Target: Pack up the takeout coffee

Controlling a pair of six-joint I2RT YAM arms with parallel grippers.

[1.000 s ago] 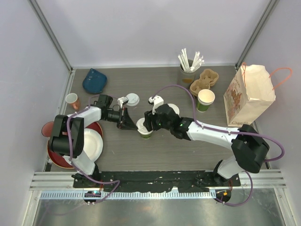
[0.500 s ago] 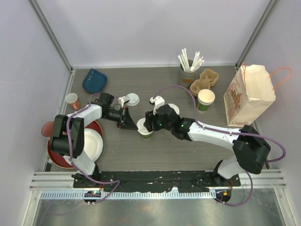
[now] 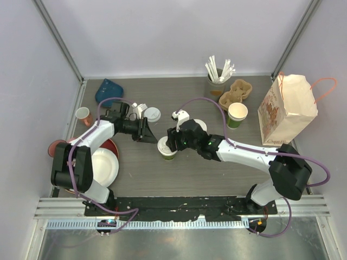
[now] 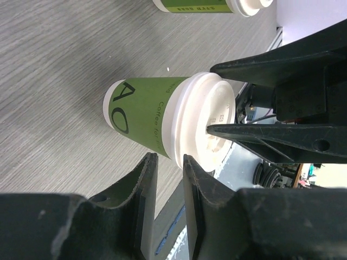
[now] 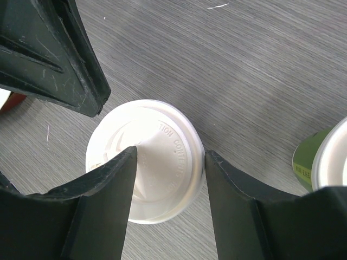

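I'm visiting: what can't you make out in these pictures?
Inside the paper bag: top view, its walls hide it.
Contents of the lidded cup: every view, its lid covers them.
Lettering on that cup: left wrist view, wraps round out of sight.
Part of the white plate: top view, the left arm covers it.

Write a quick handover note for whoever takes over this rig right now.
Left tool: slightly open, empty, just short of the lidded cup.
Right tool: part open, on that cup's lid, from above.
Things: second lidded cup just behind it; open cup by the carrier; loose lid at mid-left; paper bag at the right.
Done: two cups lidded.
Left: lid the open cup, probably load the carrier, then the bag.
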